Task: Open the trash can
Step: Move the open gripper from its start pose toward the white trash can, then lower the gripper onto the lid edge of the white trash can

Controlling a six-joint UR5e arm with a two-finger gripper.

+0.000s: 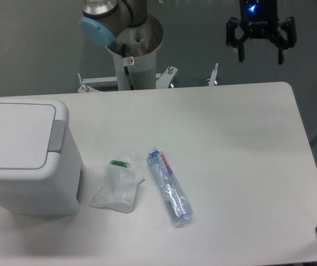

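My gripper (261, 54) hangs high beyond the far right corner of the table (241, 166), its fingers spread and holding nothing, well apart from everything I have to work on. So I judge this to be the very start: the approach has not begun and the can (28, 158) is untouched, its lid (14, 134) lying flat and shut. The can sits at the left edge of the table, partly cut off by the frame, a big white boxy bin with rounded corners. A grey bar (57, 135) runs along the lid's right edge, facing the middle of the table. That bar looks like the part to press, so my next move calls for a long travel across the table to the left and toward the near side, then a descent onto the bar, probably with fingers brought together to give one firm tip. A bag (117, 187) with a green tag and a bottle (169, 187) lie just right of the can; I should pass above them and come down cleanly on the bar.
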